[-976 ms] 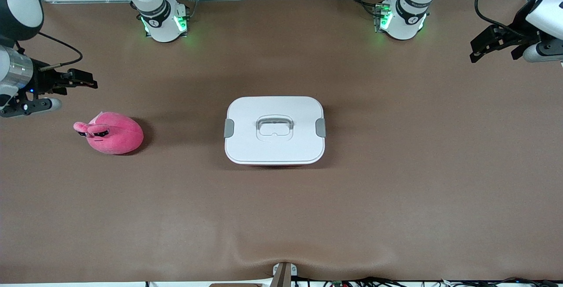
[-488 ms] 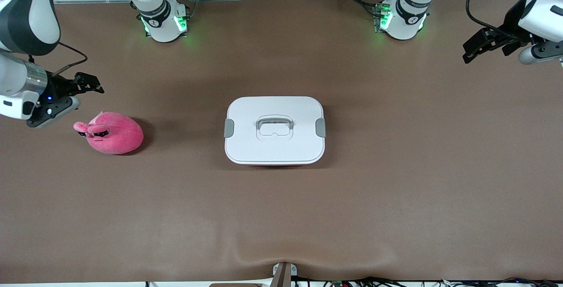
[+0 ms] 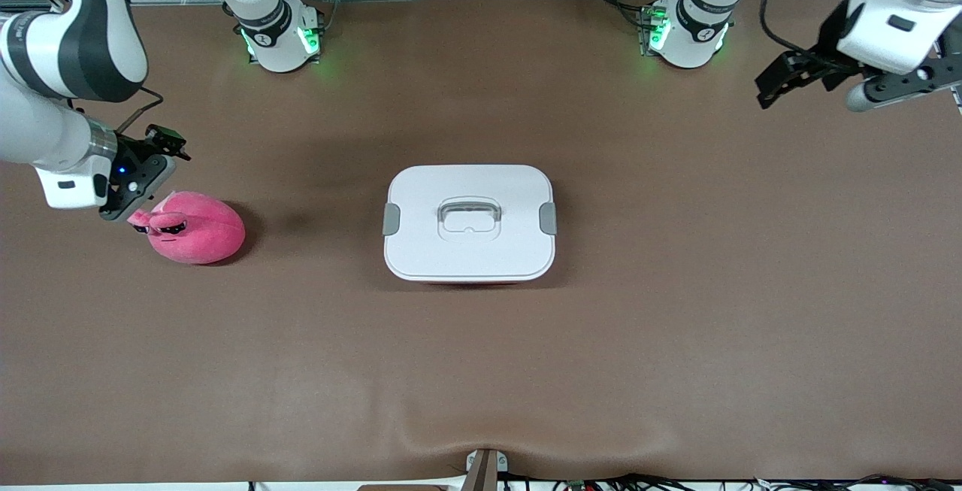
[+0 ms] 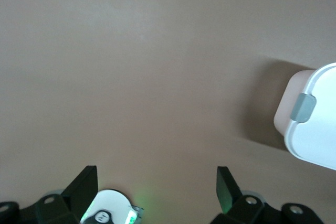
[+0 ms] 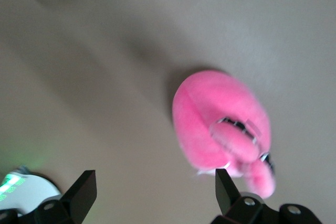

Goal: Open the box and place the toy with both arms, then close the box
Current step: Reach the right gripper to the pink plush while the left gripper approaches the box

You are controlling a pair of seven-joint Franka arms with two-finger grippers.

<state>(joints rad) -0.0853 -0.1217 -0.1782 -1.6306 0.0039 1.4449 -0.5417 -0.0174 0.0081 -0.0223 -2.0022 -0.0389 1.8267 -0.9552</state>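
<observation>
The box [image 3: 470, 222] stands shut in the middle of the table, white lid with grey side clips and a recessed handle; a corner of it shows in the left wrist view [image 4: 310, 124]. The pink plush toy [image 3: 192, 228] lies toward the right arm's end of the table, also in the right wrist view [image 5: 220, 124]. My right gripper [image 3: 164, 143] is open and empty, up in the air just beside the toy. My left gripper [image 3: 782, 77] is open and empty, high over bare table at the left arm's end.
The brown table mat [image 3: 676, 310] spreads wide all round the box. The two green-lit arm bases [image 3: 278, 36] [image 3: 680, 32] stand along the table's edge farthest from the front camera. Cables and clutter lie off the table past them.
My right gripper has moved toward the toy and turned downward. My left gripper has moved in from the table's end toward the box's side.
</observation>
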